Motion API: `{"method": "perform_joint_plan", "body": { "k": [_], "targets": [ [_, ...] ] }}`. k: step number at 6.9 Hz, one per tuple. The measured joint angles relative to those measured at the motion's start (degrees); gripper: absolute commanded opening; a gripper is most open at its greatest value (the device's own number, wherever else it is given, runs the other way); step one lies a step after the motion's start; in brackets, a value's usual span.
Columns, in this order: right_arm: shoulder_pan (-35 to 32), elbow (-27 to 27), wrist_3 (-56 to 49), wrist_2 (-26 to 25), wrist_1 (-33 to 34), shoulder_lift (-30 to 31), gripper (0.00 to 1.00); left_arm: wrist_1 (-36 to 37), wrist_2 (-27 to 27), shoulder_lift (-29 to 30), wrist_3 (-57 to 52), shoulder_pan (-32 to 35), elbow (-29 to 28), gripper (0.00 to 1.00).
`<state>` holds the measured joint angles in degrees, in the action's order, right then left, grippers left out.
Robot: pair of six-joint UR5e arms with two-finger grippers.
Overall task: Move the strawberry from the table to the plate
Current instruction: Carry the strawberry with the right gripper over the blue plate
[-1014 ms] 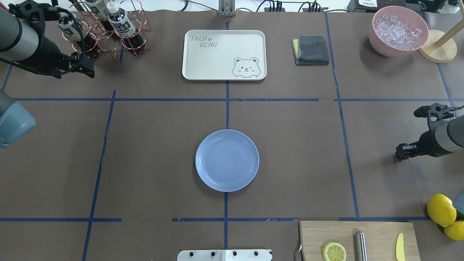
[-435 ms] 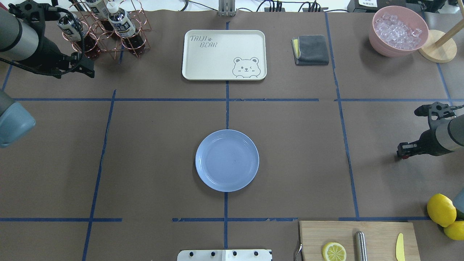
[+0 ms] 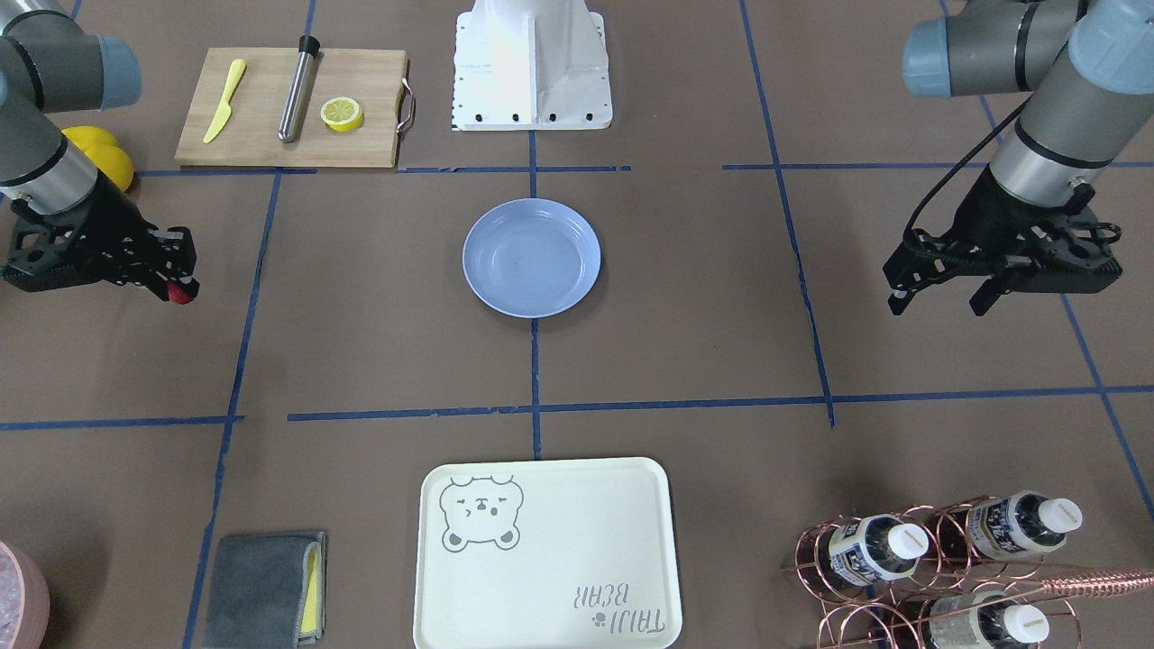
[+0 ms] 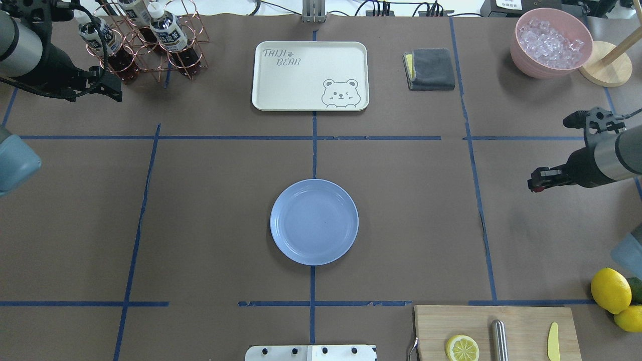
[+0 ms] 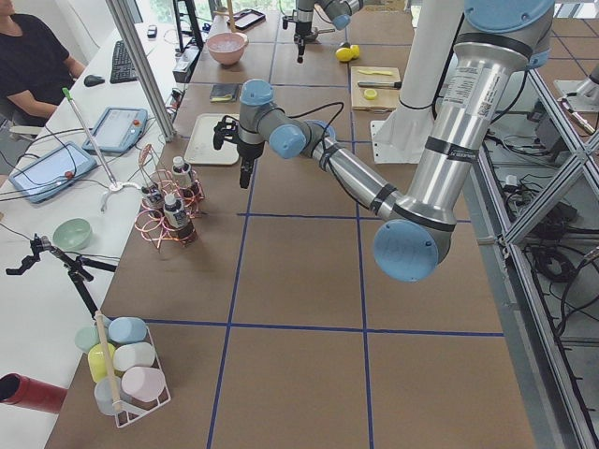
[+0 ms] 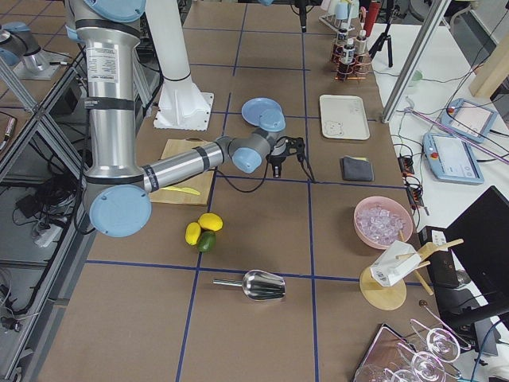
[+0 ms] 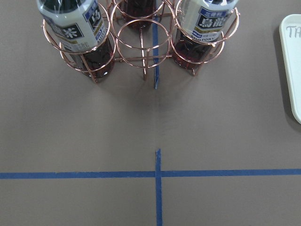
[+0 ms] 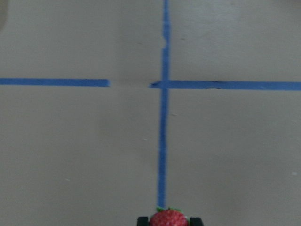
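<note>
- The strawberry (image 3: 183, 291) is pinched between the fingertips of the right gripper (image 3: 178, 285), toward the right end of the table (image 3: 361, 342).
- In the right wrist view the red berry (image 8: 168, 219) is seen at the bottom edge, with a black finger (image 8: 141, 220) pressed against each side of it and a crossing of blue tape lines beyond it.
- In the overhead view the right gripper (image 4: 535, 182) is seen near the right end of the table (image 4: 225, 200), with its tip turned toward the middle.
- The plate (image 3: 532, 257) is set at the middle of the table, a little nearer the robot's edge, on the centre tape line; it is well apart from the berry and nothing is lying in it.
- The left gripper (image 3: 933, 302) is held over the left end of the table with its fingers spread and nothing between them.
- A copper wire rack of bottles (image 7: 143, 42) is stood at the far left corner, just beyond the left gripper (image 4: 108, 90).
- A cream tray with a bear print (image 4: 310, 75) is laid at the middle of the far edge, in line with the plate (image 4: 314, 221).
- A folded grey cloth (image 4: 431, 68) is placed beside the tray toward the right, and a pink bowl of ice (image 4: 550, 42) sits at the far right corner.
- A wooden board (image 3: 270, 135) is set at the robot's edge toward the right, carrying a lemon half (image 3: 343, 114), a metal rod (image 3: 297, 90) and a yellow knife (image 3: 224, 87).
- Two whole lemons (image 4: 610, 290) are lying at the right end, near the board.
</note>
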<state>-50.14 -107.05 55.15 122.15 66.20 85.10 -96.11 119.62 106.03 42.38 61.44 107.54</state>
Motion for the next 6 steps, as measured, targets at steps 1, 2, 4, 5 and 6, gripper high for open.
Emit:
{"method": "perform_joint_plan", "body": {
  "k": [1, 2, 4, 5, 6],
  "targets": [
    [2.25, -0.05, 2.66, -0.02, 5.07, -6.44, 0.00, 0.02, 0.00, -1.52, -3.86, 1.66, -0.03, 1.00],
    [5.73, 0.06, 5.48, -0.90, 10.36, -12.94, 0.00, 0.04, 0.00, -3.32, -7.93, 3.47, -0.04, 1.00],
    [15.11, 0.91, 12.19, -6.78, 19.87, -24.92, 0.00, 0.02, 0.05, -5.88, -13.40, 6.54, -0.21, 1.00],
    [19.55, 2.88, 14.46, -10.49, 22.64, -29.60, 0.00, -0.01, 0.10, -6.30, -14.39, 7.20, -0.52, 1.00],
    [22.21, 7.23, 15.40, -12.70, 23.77, -34.16, 0.00, -0.03, 0.14, -6.40, -14.82, 7.57, -0.74, 1.00]
  ]
}}
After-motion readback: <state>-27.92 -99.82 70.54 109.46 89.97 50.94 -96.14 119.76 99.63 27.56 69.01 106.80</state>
